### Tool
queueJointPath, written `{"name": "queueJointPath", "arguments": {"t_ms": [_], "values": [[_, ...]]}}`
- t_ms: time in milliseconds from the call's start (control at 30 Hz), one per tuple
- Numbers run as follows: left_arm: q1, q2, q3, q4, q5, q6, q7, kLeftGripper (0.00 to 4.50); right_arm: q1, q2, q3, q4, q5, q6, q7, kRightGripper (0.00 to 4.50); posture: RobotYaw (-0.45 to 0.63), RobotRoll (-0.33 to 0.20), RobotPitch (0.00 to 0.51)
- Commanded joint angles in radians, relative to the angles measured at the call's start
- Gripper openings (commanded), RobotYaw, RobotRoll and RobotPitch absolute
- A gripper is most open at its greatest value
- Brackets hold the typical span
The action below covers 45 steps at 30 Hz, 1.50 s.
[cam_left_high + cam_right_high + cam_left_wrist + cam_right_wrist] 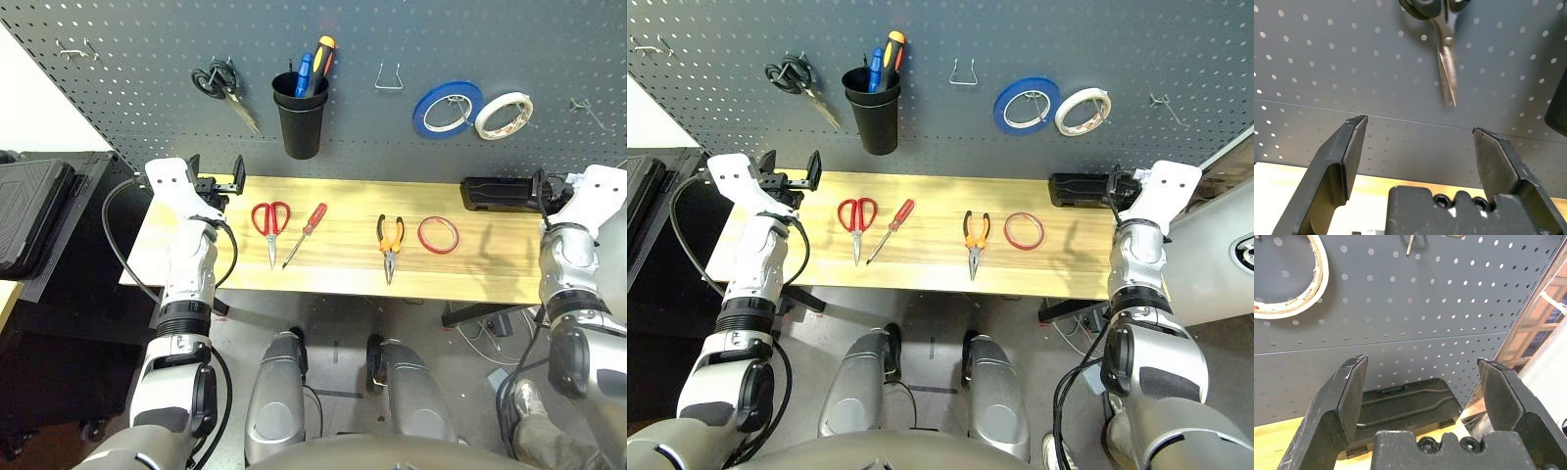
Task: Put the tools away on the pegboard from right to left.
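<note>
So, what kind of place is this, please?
Probably a workshop or tool bench. A grey pegboard with hooks holds black scissors, tape rolls and a cup of screwdrivers, and pliers lie on the wooden table below.

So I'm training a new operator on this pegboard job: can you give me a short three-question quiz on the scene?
1. True or false: the red tape ring already hangs on the pegboard.
2. Which tool lies nearest the red tape ring? A) red-handled scissors B) pliers C) red-handled screwdriver
3. How do the jaws of the left gripper and the right gripper stand?

Key: 1. False, it lies on the wooden table. 2. B. 3. Both open, holding nothing.
</note>
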Motion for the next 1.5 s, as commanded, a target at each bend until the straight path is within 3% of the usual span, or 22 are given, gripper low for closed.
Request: {"name": "queueJointPath", "arguments": {"t_ms": [33,367,700,1000,1200,1500], "values": [[0.025,-0.006,-0.002,-0.013,-0.001,0.002,0.004,4.48,-0.001,-0.010,-0.003,0.017,-0.001,-0.011,0.004,4.50,0.20,0.000,0.189],[0.074,-0.006,-0.041,-0.100,-0.007,0.090,-0.039,4.48,0.007,-0.044,0.091,-0.009,-0.070,0.082,0.101,4.50,0.20,0.000,0.207],[0.149,0.020,-0.157,-0.349,-0.046,0.368,-0.202,4.48,-0.023,-0.158,0.312,-0.102,-0.170,0.426,0.580,4.50,0.17,0.000,0.241],[0.166,0.104,-0.302,-0.501,-0.025,0.577,-0.345,4.48,-0.048,-0.174,0.483,-0.119,-0.278,0.546,0.831,4.50,0.17,0.000,0.280],[0.176,0.133,-0.323,-0.579,-0.028,0.651,-0.359,4.48,-0.076,-0.140,0.551,-0.066,-0.343,0.561,0.841,4.50,0.19,0.000,0.316],[0.226,0.159,-0.317,-0.668,-0.028,0.713,-0.341,4.48,-0.155,-0.039,0.615,0.092,-0.437,0.553,0.733,4.50,0.23,0.000,0.361]]}}
